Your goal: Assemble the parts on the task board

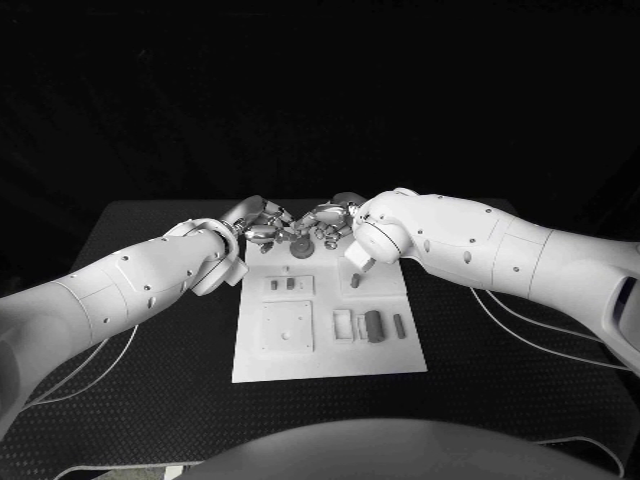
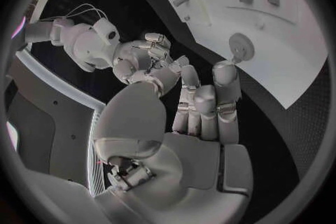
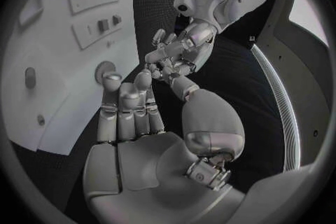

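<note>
The white board [image 1: 325,330] lies on the black bench [image 1: 147,400], grey parts [image 1: 376,326] in its recesses well back from the fingers. At its far end a round part [image 2: 240,45] sits just beyond the left hand [image 2: 192,106]. The right hand [image 3: 140,117] faces it, nearly meeting. Both hands' fingers are bent, slightly apart, gripping nothing.

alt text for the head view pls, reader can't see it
Two white robot arms reach in from either side, and the left hand and right hand meet close together over the far end of the white task board on a black table. Several small parts lie on the near half of the board.
</note>
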